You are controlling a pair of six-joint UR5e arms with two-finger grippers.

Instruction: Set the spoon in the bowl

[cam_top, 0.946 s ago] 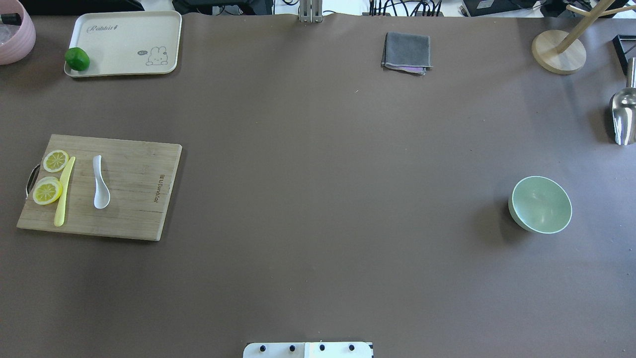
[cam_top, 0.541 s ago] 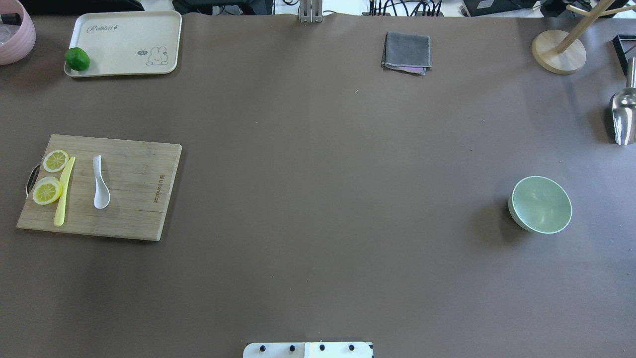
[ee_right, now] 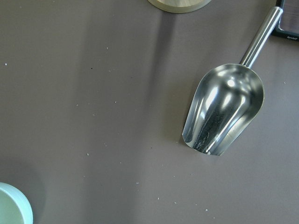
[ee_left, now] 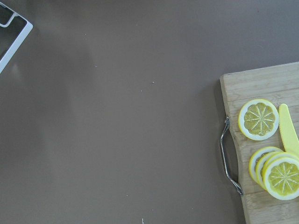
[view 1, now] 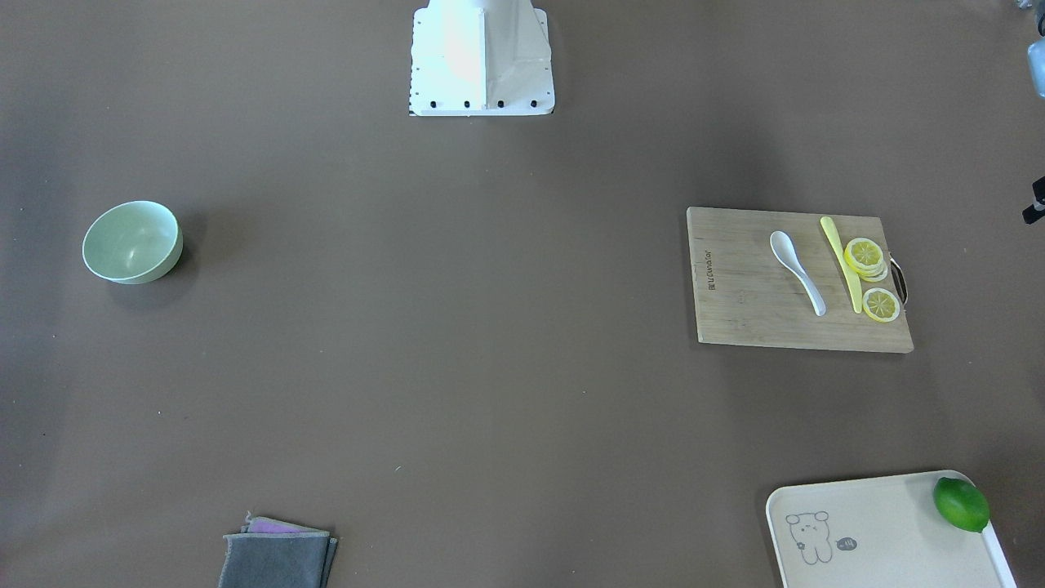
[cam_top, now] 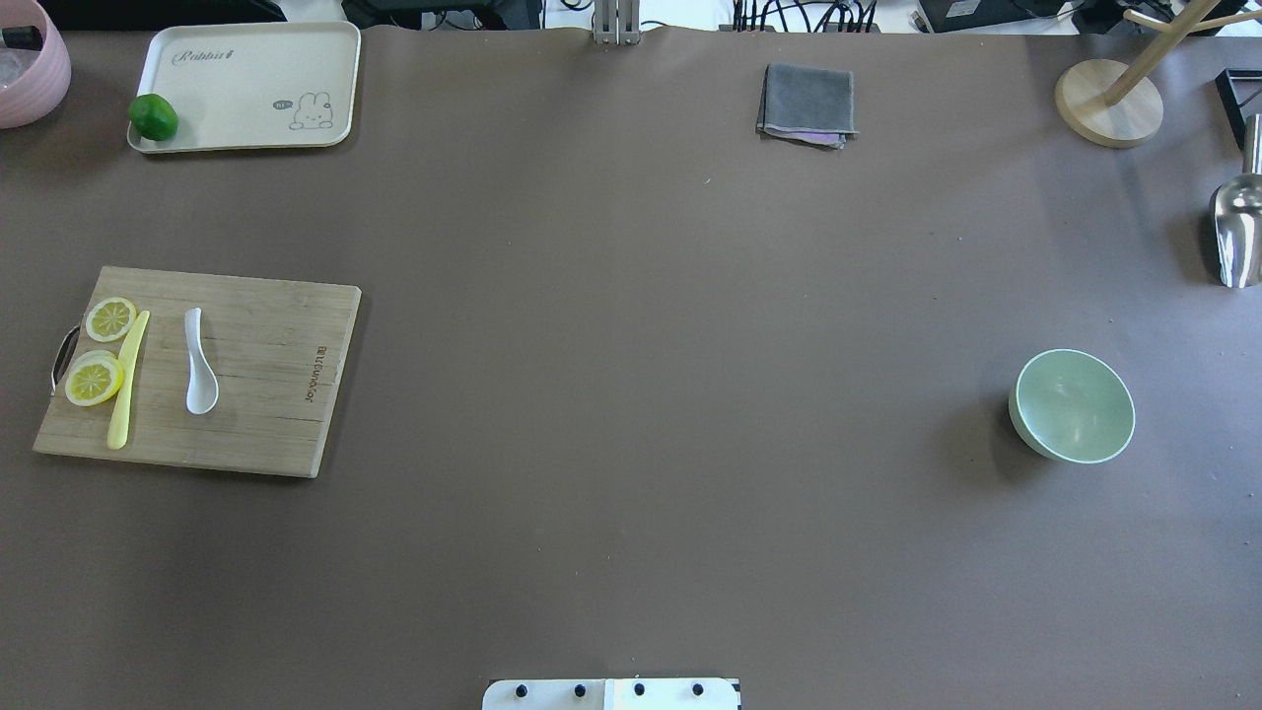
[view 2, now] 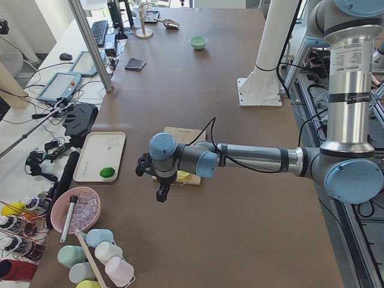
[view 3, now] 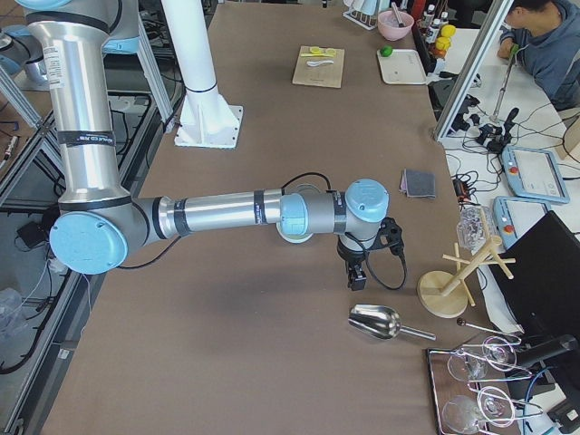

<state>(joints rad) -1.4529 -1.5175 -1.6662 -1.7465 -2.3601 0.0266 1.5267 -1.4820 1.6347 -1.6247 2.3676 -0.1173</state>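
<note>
The cream tray (cam_top: 246,89), flat with rounded corners, lay in the upper left of the overhead view. It carried the cursive word "Rabbit" and a small drawn rabbit. A glossy green lime (cam_top: 153,116) sat at its left edge.

The wooden cutting board (cam_top: 266,394), rectangular with a visible grain and a metal handle, was at the middle left on the brown desk (cam_top: 631,394). A burned-in mark ran along its right side, too small to read with certainty.

The spoon (cam_top: 200,363), white and glossy, lay flat on this board with its oval scoop toward the bottom of the frame. A slim pale-yellow knife (cam_top: 126,383) lay to its left, close but not touching it. Two groups of lemon slices (cam_top: 110,319) lay just left of the knife.

The bowl (cam_top: 1073,405), round, smooth and mint-green, stood at the middle right, well apart from the spoon.

A shiny metal scoop (ee_right: 224,109) filled the right part of the right wrist view.

The left gripper (view 2: 161,198) hung at the centre of the exterior left view, and the right gripper (view 3: 357,283) pointed down at the centre of the exterior right view. For both, I cannot tell whether they were released or clenched.
</note>
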